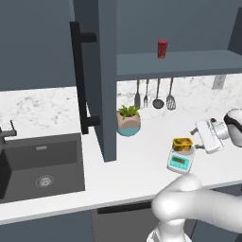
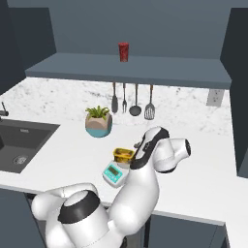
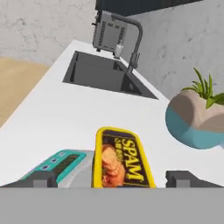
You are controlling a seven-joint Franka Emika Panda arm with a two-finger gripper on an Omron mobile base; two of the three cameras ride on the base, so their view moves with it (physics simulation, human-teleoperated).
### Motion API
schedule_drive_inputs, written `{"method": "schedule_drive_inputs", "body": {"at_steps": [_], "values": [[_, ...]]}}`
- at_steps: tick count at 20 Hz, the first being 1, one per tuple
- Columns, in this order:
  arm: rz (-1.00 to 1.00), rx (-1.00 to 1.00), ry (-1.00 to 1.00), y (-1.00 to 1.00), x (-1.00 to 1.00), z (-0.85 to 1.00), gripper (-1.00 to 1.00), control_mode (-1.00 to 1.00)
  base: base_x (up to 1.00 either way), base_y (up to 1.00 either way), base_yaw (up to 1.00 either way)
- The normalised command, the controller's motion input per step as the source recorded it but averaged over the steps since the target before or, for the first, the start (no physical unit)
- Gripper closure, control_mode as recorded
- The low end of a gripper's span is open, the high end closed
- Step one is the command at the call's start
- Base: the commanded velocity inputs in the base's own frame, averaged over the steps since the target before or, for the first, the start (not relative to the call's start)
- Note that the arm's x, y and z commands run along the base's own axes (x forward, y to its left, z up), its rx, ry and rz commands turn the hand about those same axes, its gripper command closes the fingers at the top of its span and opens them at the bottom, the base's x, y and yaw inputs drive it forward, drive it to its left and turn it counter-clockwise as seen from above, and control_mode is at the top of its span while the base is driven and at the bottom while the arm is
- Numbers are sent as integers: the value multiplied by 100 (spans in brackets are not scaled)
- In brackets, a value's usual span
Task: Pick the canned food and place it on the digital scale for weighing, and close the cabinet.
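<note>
yellow canned food (image 3: 122,159) sits on the digital scale (image 1: 181,159) at 6 o'clock in hand view, gripper (image 3: 116,179) spread wide and released around it; next, backing off away from the open cabinet (image 1: 97,71) door.

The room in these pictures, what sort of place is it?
A kitchen, computer-rendered by the look of it. A dark sink is set into a white counter, cooking utensils hang on the marble wall, and a slate-blue wall cabinet stands open above.
</note>
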Motion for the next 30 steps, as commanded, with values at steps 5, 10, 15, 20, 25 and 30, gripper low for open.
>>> {"method": "schedule_drive_inputs", "body": {"at_steps": [5,10,15,20,25,30], "values": [[-11,5,-17,32,-65,71,-100,-100,0,0,0],[-20,10,-1,29,-53,93,-100,-100,0,0,0],[-21,10,0,21,-46,85,-100,-100,0,0,0],[-20,8,0,31,-40,53,-100,-100,0,0,0],[-13,-2,-15,31,-11,47,-100,-100,0,0,0],[-3,0,-72,0,0,9,-100,-100,0,0,0]]}}
